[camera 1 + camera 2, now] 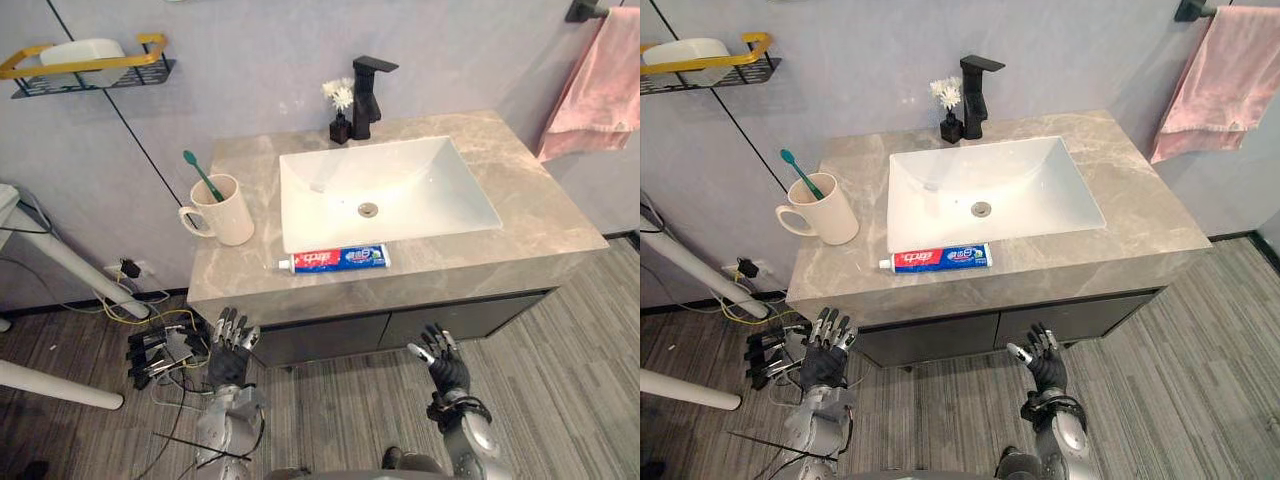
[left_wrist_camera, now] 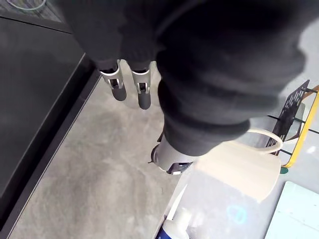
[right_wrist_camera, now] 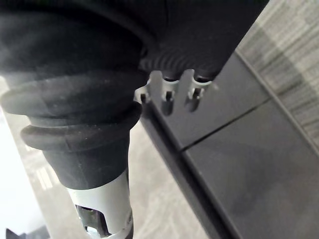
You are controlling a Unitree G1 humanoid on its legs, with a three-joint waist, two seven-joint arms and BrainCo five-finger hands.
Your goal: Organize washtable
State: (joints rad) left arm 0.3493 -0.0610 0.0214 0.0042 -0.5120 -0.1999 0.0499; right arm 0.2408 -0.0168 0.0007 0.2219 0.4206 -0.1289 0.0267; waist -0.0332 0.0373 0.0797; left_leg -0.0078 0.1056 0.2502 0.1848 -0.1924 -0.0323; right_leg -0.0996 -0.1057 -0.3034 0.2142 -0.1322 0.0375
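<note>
Fingers (image 1: 228, 328) on both of our hands are straight and spread, holding nothing. Our left hand (image 1: 228, 355) and right hand (image 1: 447, 370) hang below the front edge of the grey marble counter (image 1: 540, 215), before the dark cabinet doors (image 1: 400, 325).

Nearest on the counter, the red, white and blue toothpaste tube (image 1: 338, 260) lies flat along the front edge, just before the white rectangular sink (image 1: 400, 180), its cap end toward the left. We judge it light, soft and smooth. A hard squeeze would dent it, so a gentle pinch across the stiffer part by the cap seems best.

Farther back, near the left edge, stands the cream ceramic mug (image 1: 228, 212), with a teal toothbrush (image 1: 203, 175) leaning inside and its handle facing left. It looks rigid, heavier and breakable, best held round its body.

At the back edge stand a small dark vase of white flowers (image 1: 340, 115) and a black faucet (image 1: 368, 95).
</note>
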